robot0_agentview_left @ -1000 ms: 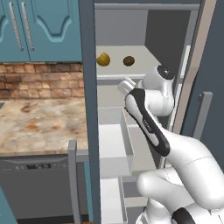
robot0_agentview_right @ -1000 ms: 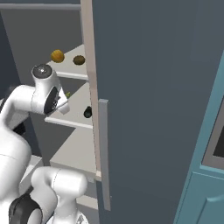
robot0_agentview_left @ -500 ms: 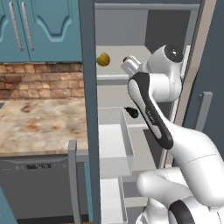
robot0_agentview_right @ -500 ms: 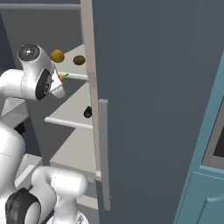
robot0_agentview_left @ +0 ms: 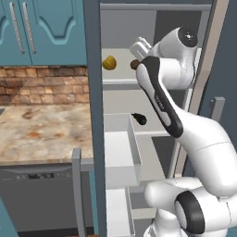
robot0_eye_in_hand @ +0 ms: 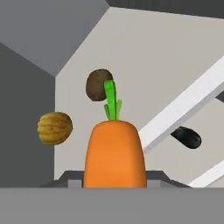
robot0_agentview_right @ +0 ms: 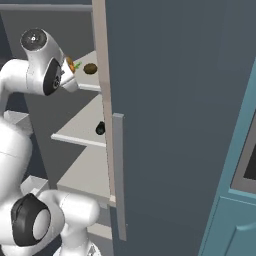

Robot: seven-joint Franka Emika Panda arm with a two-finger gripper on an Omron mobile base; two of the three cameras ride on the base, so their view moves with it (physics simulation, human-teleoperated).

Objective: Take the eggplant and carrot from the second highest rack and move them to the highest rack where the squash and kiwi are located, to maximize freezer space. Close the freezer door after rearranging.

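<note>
My gripper is shut on the carrot, holding it at the front of the highest rack of the freezer. In the hand view the carrot's green tip points at the brown kiwi, and the ribbed yellow squash lies to its left. On that rack the squash sits left of the kiwi, which my arm partly hides. The dark eggplant lies on the second highest rack below. From the right, the carrot shows beside the kiwi, above the eggplant. The freezer door stands open.
White box bins are on the inside of the open freezer door. The freezer's dark grey left wall separates it from a stone counter with teal cupboards above. The door's grey bar handle is to my left.
My arm has risen from the second highest rack to the highest one, carrying the carrot up with it. The eggplant, squash and kiwi have stayed put.
</note>
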